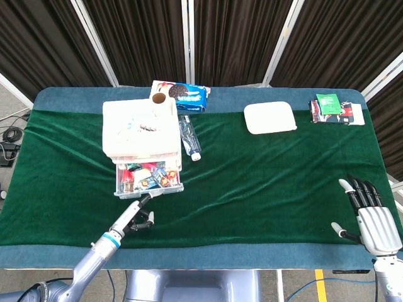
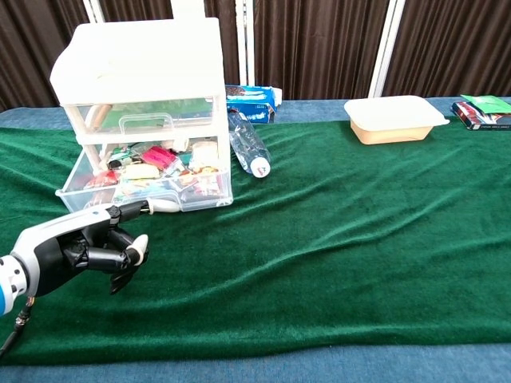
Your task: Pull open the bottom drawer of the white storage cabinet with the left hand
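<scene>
Pulling looks underway: left robot hand (image 2: 84,247), one finger hooked on the bottom drawer (image 2: 144,185), others curled, needs further draw toward 6 o'clock.

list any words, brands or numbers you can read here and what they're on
None can be read with certainty.
Blue cookie pack: print too small and blurred to read.
Green and red packets: print too small.
Snack wrappers in the bottom drawer: print blurred.
Water bottle: no readable label.
</scene>
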Robot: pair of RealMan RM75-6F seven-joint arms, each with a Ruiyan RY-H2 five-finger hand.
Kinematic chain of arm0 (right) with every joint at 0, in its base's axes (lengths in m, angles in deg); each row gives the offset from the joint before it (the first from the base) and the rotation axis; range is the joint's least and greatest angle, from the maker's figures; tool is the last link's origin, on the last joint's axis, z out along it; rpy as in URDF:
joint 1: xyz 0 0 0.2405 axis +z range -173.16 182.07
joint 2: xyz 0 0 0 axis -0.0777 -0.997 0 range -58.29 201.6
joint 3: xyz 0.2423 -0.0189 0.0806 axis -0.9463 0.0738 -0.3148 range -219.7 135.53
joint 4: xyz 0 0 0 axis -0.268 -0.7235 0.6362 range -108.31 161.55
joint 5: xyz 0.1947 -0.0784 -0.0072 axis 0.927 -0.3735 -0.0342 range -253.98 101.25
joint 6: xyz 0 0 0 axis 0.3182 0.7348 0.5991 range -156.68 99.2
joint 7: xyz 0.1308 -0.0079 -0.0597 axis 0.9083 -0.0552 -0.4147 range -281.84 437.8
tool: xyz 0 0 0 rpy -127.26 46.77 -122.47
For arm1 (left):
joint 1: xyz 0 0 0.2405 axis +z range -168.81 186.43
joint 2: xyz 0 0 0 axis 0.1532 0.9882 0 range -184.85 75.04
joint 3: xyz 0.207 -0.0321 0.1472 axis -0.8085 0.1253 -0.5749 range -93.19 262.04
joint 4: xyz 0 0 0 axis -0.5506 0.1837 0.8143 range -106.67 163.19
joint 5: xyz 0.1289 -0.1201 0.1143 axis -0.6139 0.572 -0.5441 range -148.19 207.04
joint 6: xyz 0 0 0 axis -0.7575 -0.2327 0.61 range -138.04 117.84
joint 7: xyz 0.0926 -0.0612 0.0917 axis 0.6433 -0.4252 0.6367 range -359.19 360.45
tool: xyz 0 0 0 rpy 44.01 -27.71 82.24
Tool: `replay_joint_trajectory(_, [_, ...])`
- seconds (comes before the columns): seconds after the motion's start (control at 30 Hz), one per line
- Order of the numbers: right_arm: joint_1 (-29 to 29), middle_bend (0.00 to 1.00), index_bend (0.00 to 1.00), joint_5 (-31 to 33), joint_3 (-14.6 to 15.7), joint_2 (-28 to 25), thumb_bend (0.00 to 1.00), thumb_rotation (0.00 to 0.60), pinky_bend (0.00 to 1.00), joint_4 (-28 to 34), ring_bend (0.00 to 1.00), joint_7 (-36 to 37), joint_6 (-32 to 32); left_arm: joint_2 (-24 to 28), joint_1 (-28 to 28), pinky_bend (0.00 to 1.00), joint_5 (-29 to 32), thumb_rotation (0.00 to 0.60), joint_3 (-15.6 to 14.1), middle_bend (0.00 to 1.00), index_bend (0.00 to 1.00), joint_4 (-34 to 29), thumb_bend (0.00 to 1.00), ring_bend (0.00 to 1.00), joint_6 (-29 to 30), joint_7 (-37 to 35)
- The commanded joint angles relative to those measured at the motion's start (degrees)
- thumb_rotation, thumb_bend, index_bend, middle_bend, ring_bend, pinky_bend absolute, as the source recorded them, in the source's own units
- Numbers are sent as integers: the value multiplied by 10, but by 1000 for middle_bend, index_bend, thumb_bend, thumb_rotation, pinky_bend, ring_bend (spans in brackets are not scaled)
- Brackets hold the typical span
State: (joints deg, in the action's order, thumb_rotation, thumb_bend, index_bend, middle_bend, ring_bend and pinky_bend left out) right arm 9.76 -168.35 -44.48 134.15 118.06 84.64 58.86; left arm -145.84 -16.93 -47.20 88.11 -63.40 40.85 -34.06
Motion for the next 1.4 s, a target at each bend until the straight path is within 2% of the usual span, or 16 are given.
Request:
replay_joint_trajectory(0.03, [0,0,44,0,0,0,73,600,0,0,0,-1,0,0,1,721,-2,600,-2,897,141,0,763,767,1,-2])
replay_joint_trajectory(0.6, [0,0,43,0,1,1,74,600,0,1,0,-6,-2,-1,5,721,-10,600,-8,897,133,4,762,767,11,-12])
replay_joint_trajectory(0.83, [0,0,43,0,1,1,74,600,0,2,0,-7,-3,-1,5,721,-15,600,-11,897,16,8,758,767,14,-13])
replay_joint_trajectory(1.03, [0,0,43,1,1,1,73,600,0,2,0,-8,-3,1,4,721,-20,600,-14,897,0,11,757,767,14,-17])
replay_joint_trajectory(1.2, [0,0,43,1,1,1,73,600,0,2,0,-9,-3,6,7,721,-33,600,-23,897,0,9,754,767,18,-23])
replay_joint_trajectory(1.4, [0,0,43,1,1,2,74,600,0,2,0,-12,-3,21,14,721,-71,600,-52,897,0,6,753,767,30,-43])
